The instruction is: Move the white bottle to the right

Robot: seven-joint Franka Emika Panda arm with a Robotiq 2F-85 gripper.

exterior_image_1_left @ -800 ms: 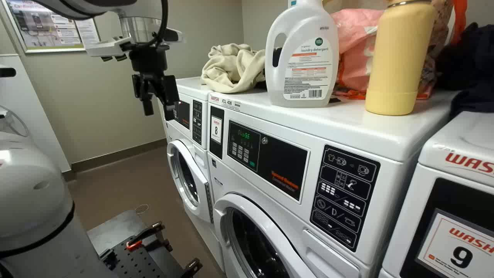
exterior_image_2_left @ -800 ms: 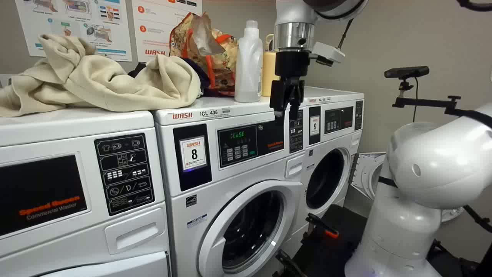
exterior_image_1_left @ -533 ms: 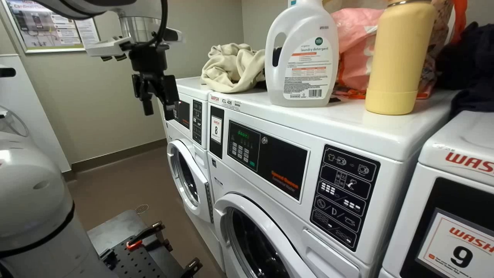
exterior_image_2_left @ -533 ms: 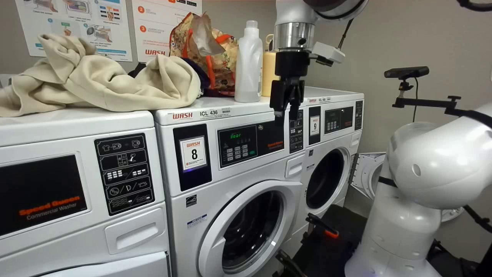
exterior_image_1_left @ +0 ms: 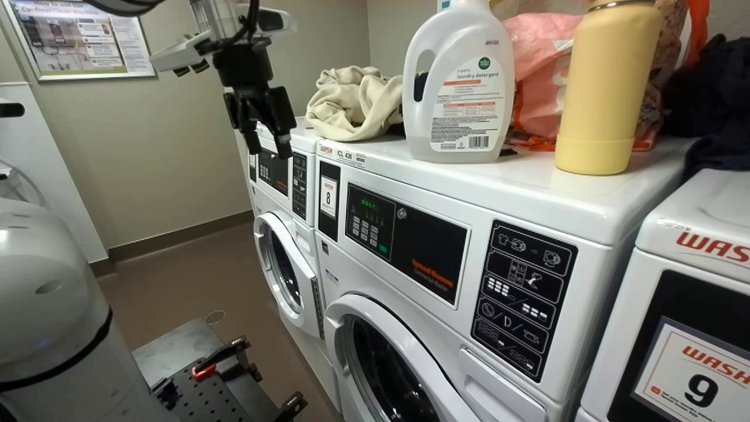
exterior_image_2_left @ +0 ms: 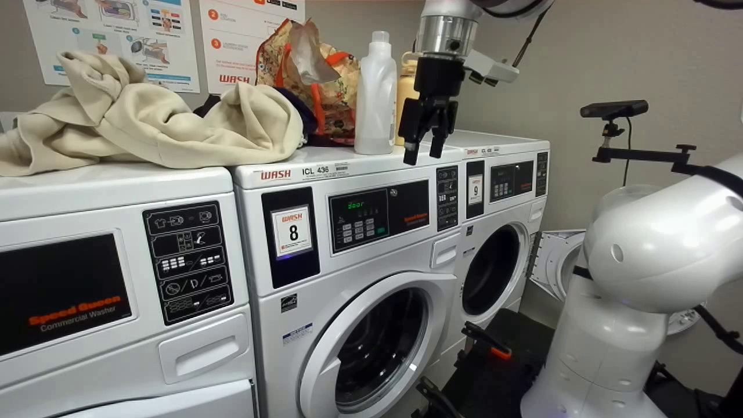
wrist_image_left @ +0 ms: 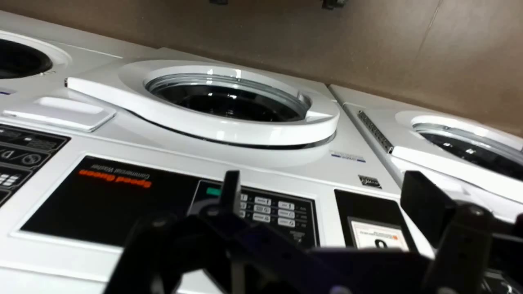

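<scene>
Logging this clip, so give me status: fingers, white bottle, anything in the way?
Fingers open, holding nothing. White bottle upright on washer 8, untouched. Yellow bottle to its right in both exterior views, possibly in the way.

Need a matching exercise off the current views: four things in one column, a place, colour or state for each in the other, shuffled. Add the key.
Column 1
1. Cloth
2. Hand
3. White bottle
4. Display of washer 8

Column 2
A. Open, holding nothing
B. Lit with green characters
C. Crumpled, beige
D. Standing upright on washer 8

Pairs: 1-C, 2-A, 3-D, 4-B
</scene>
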